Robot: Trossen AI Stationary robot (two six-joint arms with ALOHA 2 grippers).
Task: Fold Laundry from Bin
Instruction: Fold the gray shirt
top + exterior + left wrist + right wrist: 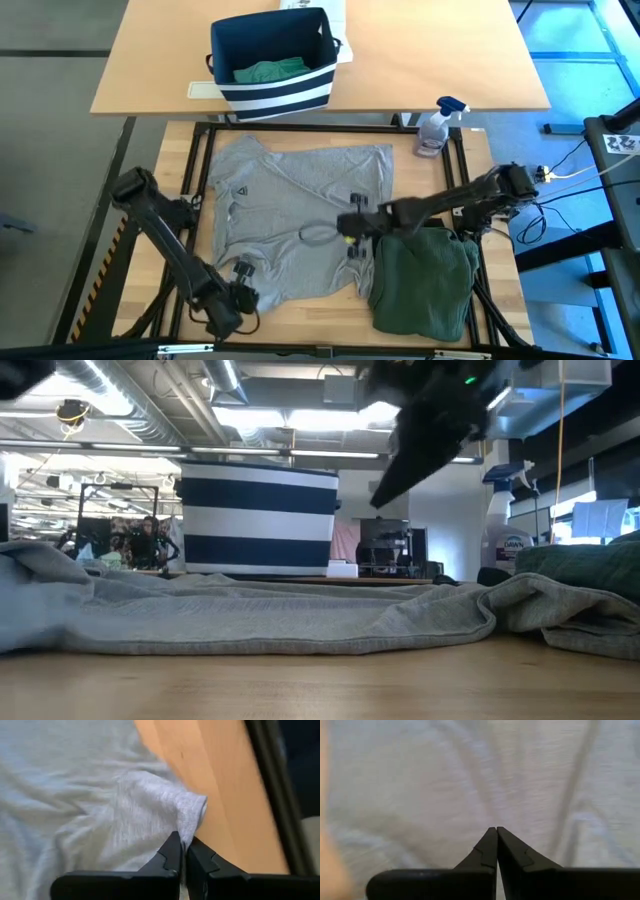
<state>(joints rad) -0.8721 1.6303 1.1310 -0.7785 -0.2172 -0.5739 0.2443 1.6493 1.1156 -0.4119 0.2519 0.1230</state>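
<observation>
A light grey T-shirt point(300, 215) lies spread on the wooden table, its collar point(318, 233) at the left. Beside it on the right, a dark green garment point(425, 280) rests folded. The striped navy bin point(270, 60) stands on the far table with a teal-green piece point(268, 71) inside. My left gripper point(243, 270) is shut on the shirt near its near-left edge. My right gripper point(352, 226) hangs shut above the shirt; in the low view this arm point(430, 430) is clear of the cloth. My left gripper pinches the grey shirt between its two fingers at a fold of cloth point(186, 839) right beside a hemmed sleeve end point(200, 807). The fingers come from above, slanting down. The cloth rises to the fingertips; the rest of the shirt lies on the table.
A spray bottle point(437, 128) stands at the table's far right corner. Black frame rails point(300, 127) run around the table. White paper point(325, 10) lies behind the bin. Bare wood point(300, 320) shows along the near edge.
</observation>
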